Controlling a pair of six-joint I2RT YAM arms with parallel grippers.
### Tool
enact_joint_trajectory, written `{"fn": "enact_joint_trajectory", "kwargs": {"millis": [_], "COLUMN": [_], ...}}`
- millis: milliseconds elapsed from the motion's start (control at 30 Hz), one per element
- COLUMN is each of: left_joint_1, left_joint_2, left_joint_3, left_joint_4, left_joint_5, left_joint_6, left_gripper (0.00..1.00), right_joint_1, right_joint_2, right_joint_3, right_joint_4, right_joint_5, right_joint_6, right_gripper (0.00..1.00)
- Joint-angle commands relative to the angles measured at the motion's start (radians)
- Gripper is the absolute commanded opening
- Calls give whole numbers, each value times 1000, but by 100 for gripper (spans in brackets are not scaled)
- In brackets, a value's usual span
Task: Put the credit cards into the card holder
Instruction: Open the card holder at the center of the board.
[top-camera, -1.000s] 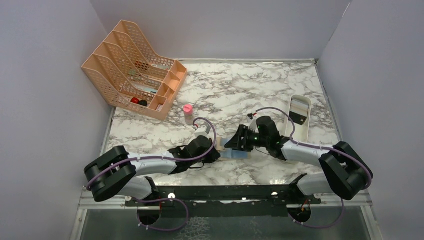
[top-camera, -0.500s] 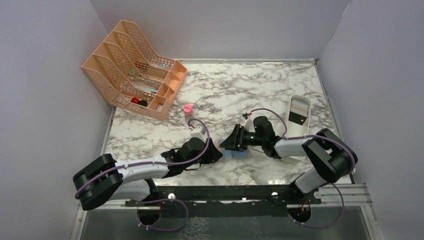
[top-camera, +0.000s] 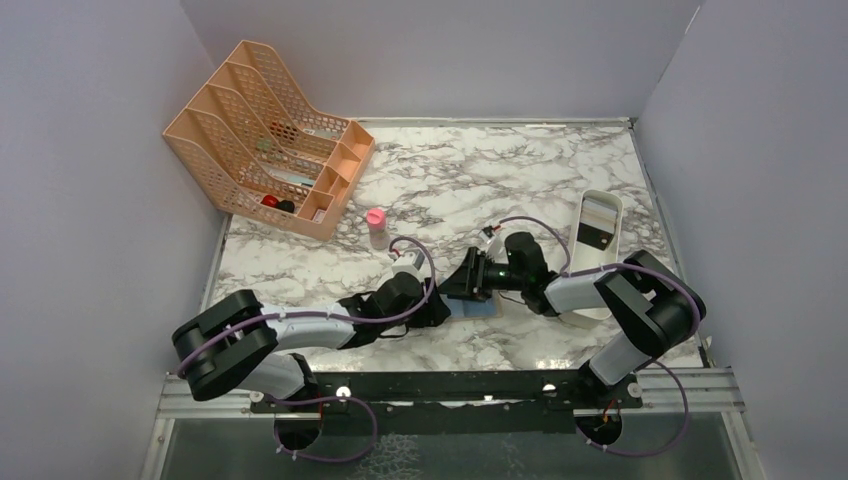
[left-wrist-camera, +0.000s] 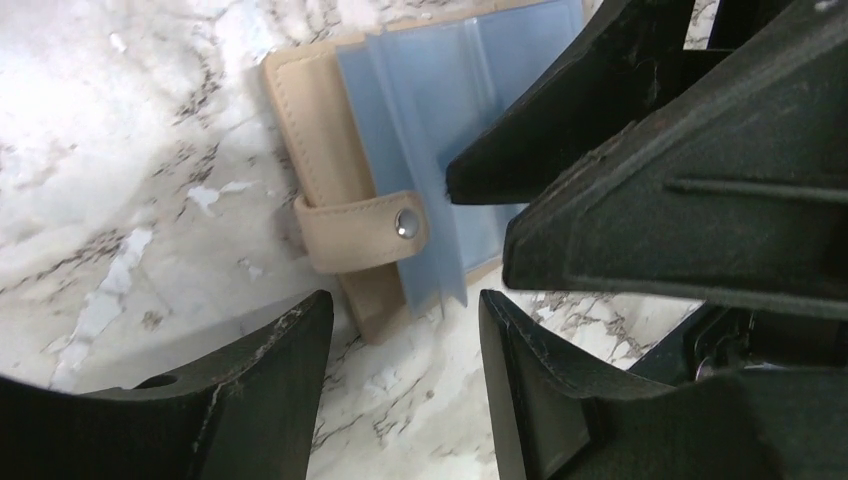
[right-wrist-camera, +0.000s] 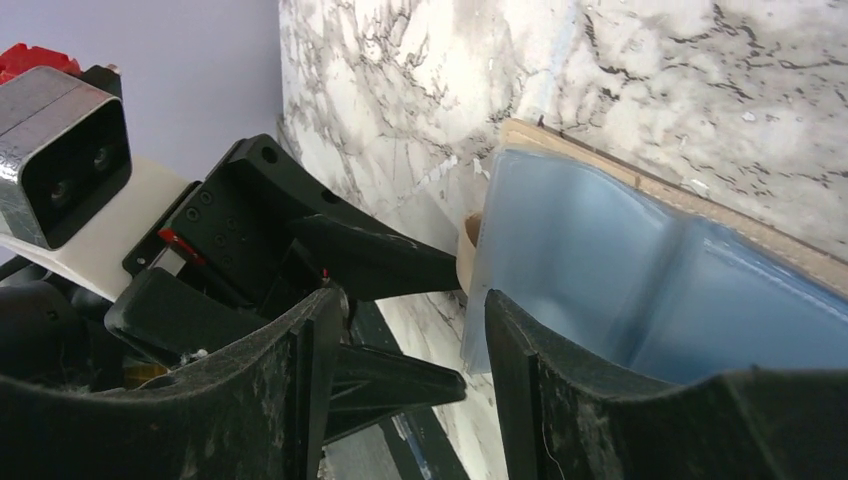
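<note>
A peach mesh file rack (top-camera: 270, 135) stands at the upper left of my marble table (top-camera: 480, 170). Near centre a pink-capped bottle (top-camera: 376, 222) stands upright, and a white oblong tray (top-camera: 603, 194) lies at right.

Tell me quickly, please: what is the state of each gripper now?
Left gripper: open, jaws apart by the card holder, holding nothing.
Right gripper: open, jaws apart at the card holder's blue sleeves, gripping nothing.

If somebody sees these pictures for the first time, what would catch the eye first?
The left tool and right tool meet over the opened tan card holder with light blue sleeves, near the front middle of the marble table. After that, the peach file rack at the far left corner and the long white tray on the right.
</note>
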Motion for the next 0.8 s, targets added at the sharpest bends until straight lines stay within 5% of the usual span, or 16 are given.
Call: {"fn": "enact_joint_trajectory", "kwargs": {"millis": [0,400,767], "left_joint_1": [-6,-6,-5], "left_joint_2": [58,98,60], "left_joint_3": [48,58,66], "left_joint_4": [17,7,-40], "left_joint_5": [5,-73,-72], "left_joint_6": [39,41,32], "left_gripper": [59,58,35], "right_joint_1": [8,7,7], "right_joint_2": [-12,-77,-216], "right_joint_3": [34,92,139], "right_joint_4": [23,-149,-476], "right_joint_5": [-21,62,266], "right_joint_6": [-8,-77,-231], "right_gripper": [60,59,59]}}
